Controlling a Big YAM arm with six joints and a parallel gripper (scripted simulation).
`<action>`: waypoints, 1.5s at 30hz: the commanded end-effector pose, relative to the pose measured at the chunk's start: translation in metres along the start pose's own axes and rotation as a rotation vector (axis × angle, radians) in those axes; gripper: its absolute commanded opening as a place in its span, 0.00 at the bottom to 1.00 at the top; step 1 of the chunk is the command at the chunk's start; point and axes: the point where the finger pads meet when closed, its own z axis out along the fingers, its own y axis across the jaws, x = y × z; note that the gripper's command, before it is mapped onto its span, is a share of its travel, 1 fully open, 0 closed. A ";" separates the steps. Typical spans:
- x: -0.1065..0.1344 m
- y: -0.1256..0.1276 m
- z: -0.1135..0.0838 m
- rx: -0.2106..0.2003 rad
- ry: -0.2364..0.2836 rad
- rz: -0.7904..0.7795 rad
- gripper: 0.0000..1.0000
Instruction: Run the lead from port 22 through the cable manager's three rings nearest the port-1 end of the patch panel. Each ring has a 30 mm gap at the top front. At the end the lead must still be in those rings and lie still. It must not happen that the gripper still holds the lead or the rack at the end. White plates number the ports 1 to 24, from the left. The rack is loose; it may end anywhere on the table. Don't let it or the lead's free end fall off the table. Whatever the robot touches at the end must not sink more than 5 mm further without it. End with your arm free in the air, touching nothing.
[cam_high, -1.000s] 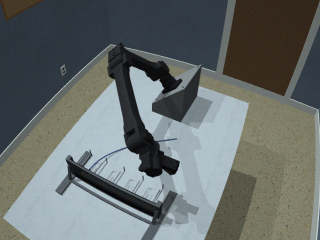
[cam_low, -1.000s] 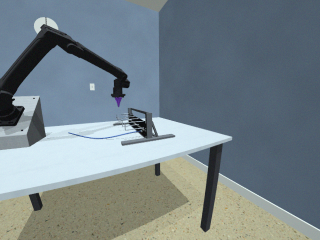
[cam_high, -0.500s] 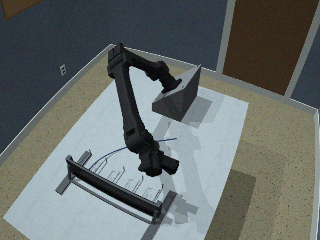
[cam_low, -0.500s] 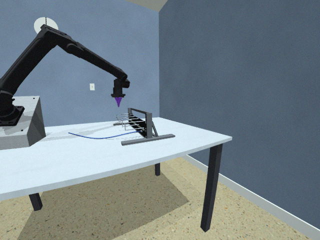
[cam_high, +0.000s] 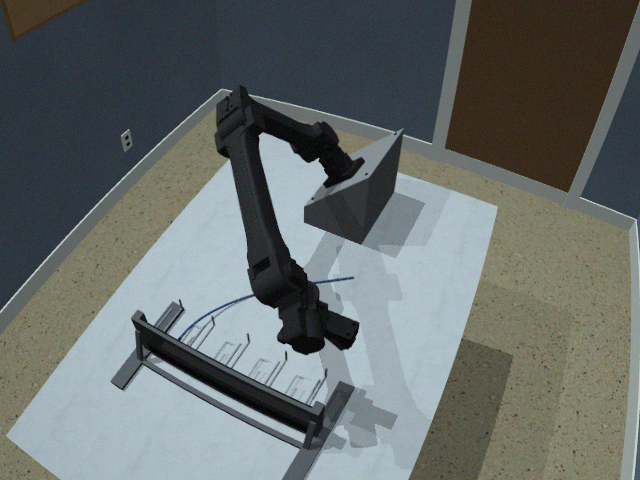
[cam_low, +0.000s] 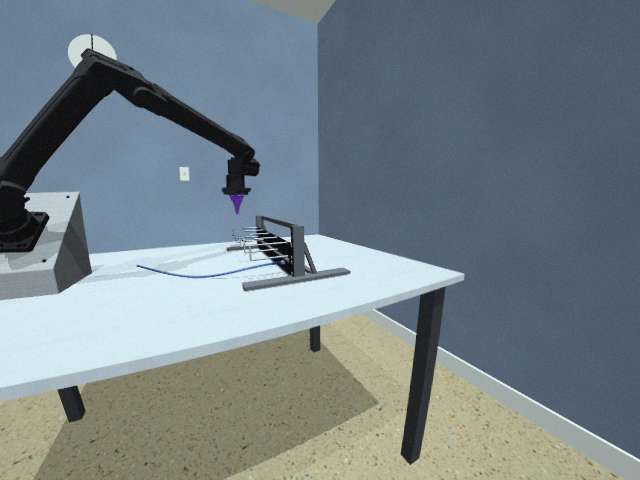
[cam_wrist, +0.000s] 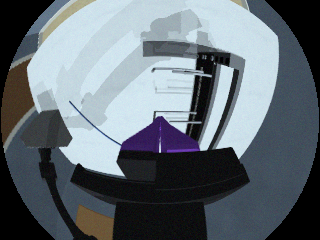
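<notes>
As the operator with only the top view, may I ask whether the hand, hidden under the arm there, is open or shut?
Observer: Shut; the exterior and wrist views show the hand with its purple fingers together, nothing between them.
Operator: Thank you. Is it touching the rack?
Observer: No, the exterior view shows air around its downward-pointing tips.
Operator: And the stretch of lead that the arm covers?
Observer: In the exterior view it curves below the hand, untouched by it.

Gripper (cam_low: 237, 212) (cam_wrist: 160, 120) shut — pointing down, mid-air.
</notes>
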 end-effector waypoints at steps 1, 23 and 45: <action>-0.007 -0.018 -0.042 0.067 -0.025 0.022 0.00; -0.008 -0.018 -0.040 0.066 -0.024 0.018 0.00; 0.001 -0.009 0.013 0.012 -0.009 0.009 0.00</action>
